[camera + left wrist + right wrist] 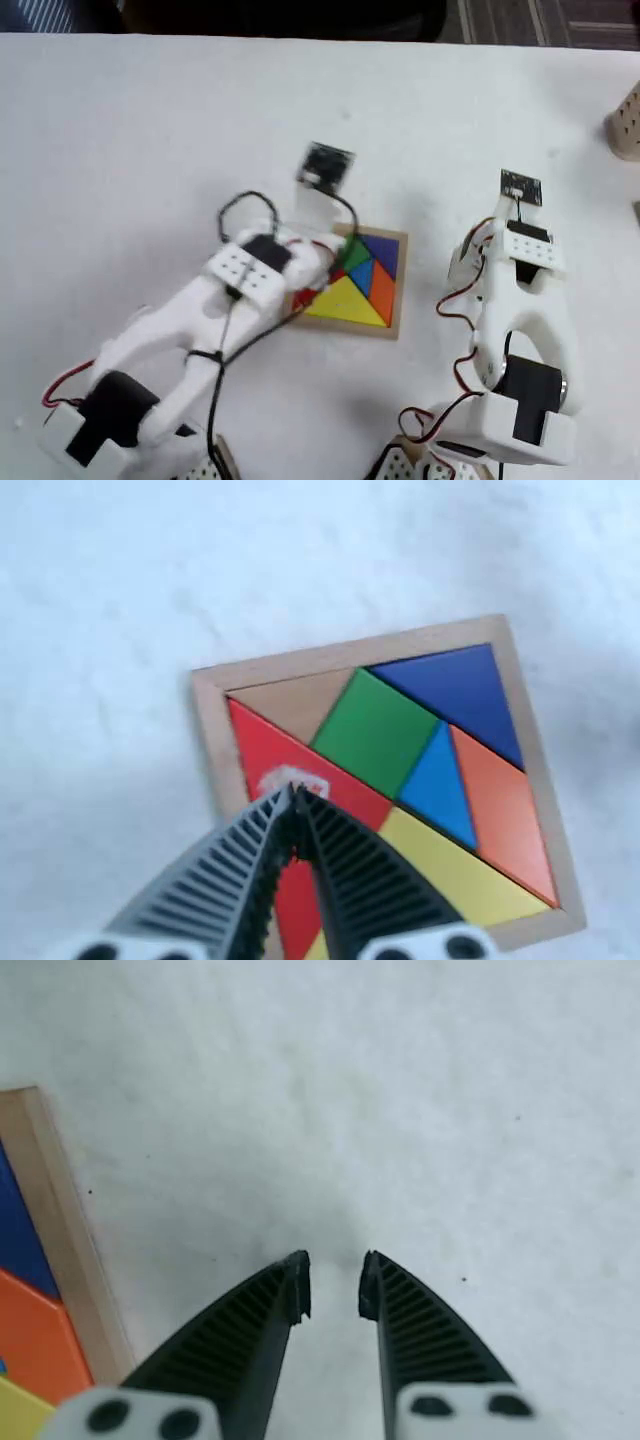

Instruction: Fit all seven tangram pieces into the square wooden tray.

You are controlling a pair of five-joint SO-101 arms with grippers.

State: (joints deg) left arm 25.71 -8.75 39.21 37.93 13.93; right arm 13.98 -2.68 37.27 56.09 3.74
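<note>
tray looks full, one corner in doubt

the square wooden tray (205, 740) lies flat on the white surface (150, 130). six coloured pieces sit in it edge to edge: red triangle (255, 742), green square (375, 730), dark blue triangle (455, 685), light blue triangle (437, 785), orange parallelogram (505, 810), yellow triangle (450, 875). the tan triangle (290, 702) may be the seventh piece or a bare slot; i cannot tell. if it is a piece, i judge the task to be all but done.

the left end effector (297, 798) has its fingers together, tips over the red triangle, gripping nothing. the right end effector (333, 1285) stands apart and empty over bare surface just beside the tray rim. there is open surface beyond the tray on its far side.
</note>
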